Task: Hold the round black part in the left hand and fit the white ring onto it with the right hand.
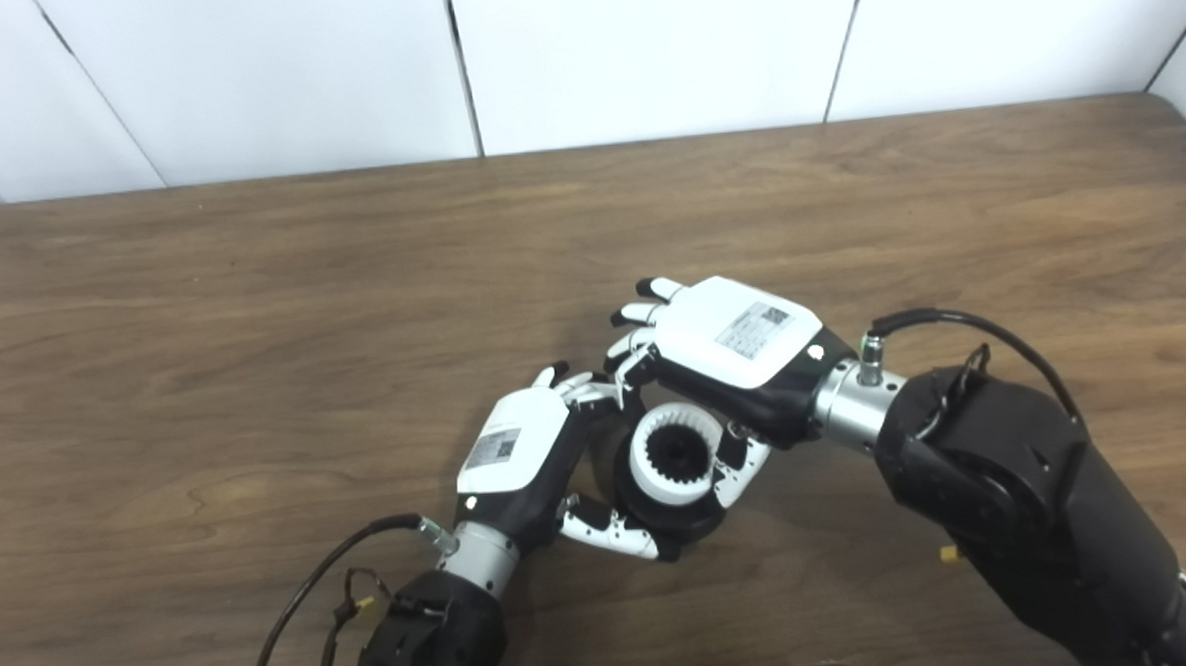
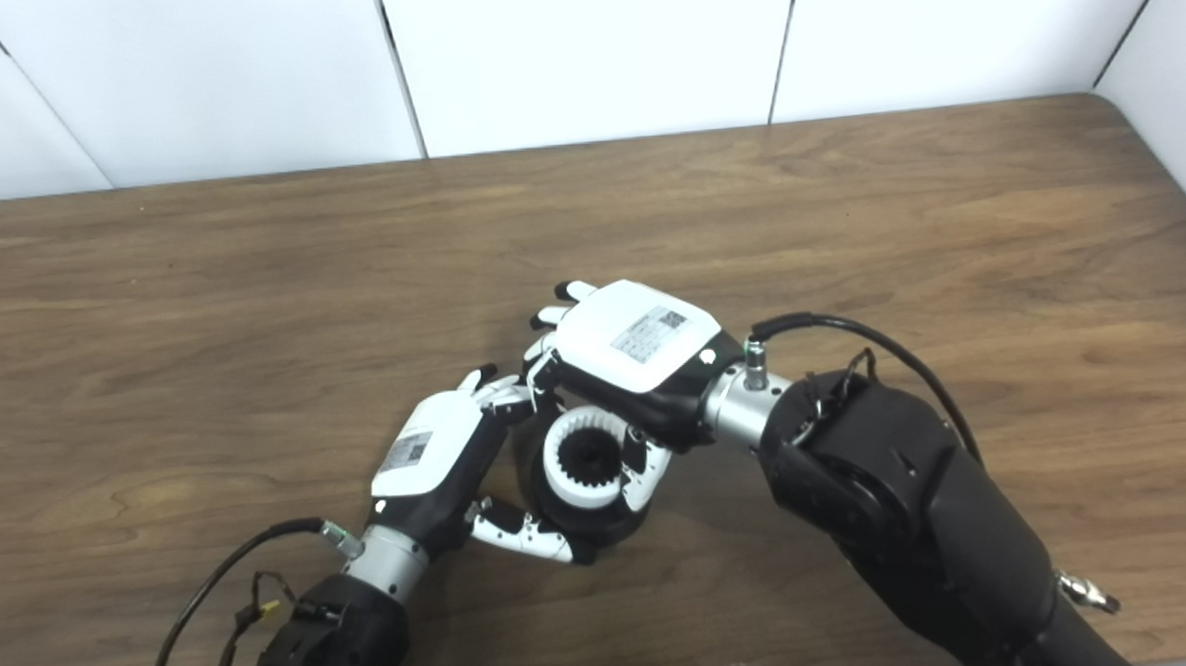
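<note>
Left eye view: left hand (image 1: pixel 518 456) is curled around the round black part (image 1: pixel 676 515), thumb under its near edge, fingers wrapped over the far side. Firm hold, part tilted so its face points up toward the camera. White ring (image 1: pixel 670 455) sits on the face of the black part, toothed inner edge visible, dark hub showing through its middle. Right hand (image 1: pixel 739 352) is just past the ring, palm down, back plate with label facing up. Its fingers reach over the far rim of the ring, thumb comes down on the ring's right side touching it. Looks like a pinch on the ring, partly closed; how seated the ring is, can't tell. All of this is at the near middle of the wooden surface (image 1: pixel 251 288).

Right eye view: same layout. Left hand (image 2: pixel 438 450) closed on the round black part (image 2: pixel 601 523). White ring (image 2: pixel 587 461) on its face. Right hand (image 2: pixel 639 346) bent over the ring, thumb against its right edge, fingertips meeting the left hand's fingers at the ring's far rim.
</note>
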`<state>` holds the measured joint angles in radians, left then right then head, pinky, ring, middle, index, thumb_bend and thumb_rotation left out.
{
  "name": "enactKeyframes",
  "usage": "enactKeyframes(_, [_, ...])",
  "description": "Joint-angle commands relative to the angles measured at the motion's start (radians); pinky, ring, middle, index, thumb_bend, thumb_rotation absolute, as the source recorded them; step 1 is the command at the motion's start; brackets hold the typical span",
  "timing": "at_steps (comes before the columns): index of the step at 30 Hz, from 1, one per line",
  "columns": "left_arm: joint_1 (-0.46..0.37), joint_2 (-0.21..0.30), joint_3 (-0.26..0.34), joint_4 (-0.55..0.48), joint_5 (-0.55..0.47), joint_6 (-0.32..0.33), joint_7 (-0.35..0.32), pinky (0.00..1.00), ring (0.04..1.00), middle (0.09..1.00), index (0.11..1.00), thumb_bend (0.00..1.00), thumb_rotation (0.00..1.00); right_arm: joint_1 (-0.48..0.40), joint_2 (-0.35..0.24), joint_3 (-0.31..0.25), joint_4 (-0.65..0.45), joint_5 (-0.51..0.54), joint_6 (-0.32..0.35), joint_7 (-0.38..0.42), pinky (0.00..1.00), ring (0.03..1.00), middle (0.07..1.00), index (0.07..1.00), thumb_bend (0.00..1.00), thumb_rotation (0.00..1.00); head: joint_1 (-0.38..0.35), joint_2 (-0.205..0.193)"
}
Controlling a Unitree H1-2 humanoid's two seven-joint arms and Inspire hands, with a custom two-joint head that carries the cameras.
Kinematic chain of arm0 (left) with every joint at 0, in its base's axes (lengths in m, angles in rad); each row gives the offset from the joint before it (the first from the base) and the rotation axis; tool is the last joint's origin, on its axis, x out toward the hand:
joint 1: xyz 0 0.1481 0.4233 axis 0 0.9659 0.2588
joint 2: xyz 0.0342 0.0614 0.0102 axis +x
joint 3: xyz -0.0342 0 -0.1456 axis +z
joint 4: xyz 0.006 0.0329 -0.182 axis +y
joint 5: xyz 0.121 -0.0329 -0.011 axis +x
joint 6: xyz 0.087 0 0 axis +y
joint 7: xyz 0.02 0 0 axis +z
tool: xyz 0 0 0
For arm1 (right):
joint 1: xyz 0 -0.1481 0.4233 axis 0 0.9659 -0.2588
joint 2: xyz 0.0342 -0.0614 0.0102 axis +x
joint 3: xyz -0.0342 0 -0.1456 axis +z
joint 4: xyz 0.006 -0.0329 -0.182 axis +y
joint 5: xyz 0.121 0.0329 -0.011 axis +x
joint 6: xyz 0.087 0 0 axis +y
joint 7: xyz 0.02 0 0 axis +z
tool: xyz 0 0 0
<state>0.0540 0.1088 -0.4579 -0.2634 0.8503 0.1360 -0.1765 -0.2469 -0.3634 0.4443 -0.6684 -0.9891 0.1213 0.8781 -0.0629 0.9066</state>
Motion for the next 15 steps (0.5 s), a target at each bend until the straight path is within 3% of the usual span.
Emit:
enactKeyframes(1, [-0.026, -0.015, 0.004, -0.021, 0.005, 0.002, 0.001, 1.00, 0.876, 0.785, 0.481, 0.53, 0.06, -0.024, 0.009, 0.010, -0.023, 0.015, -0.042, 0.018, 1.00, 0.922, 0.805, 0.483, 0.52, 0.13, 0.001, 0.002])
enactKeyframes(9, [-0.023, -0.018, 0.007, -0.028, 0.000, 0.004, -0.001, 1.00, 0.877, 0.784, 0.481, 0.52, 0.06, -0.023, 0.001, -0.012, 0.031, 0.023, -0.062, 0.001, 1.00, 0.926, 0.795, 0.483, 0.52, 0.13, 0.003, 0.007])
enactKeyframes(15, [-0.021, -0.017, 0.006, -0.031, 0.012, 0.002, 0.000, 1.00, 0.875, 0.782, 0.482, 0.52, 0.06, -0.001, -0.008, -0.048, 0.101, 0.070, -0.094, -0.070, 0.99, 0.907, 0.780, 0.483, 0.52, 0.13, 0.004, 0.009])
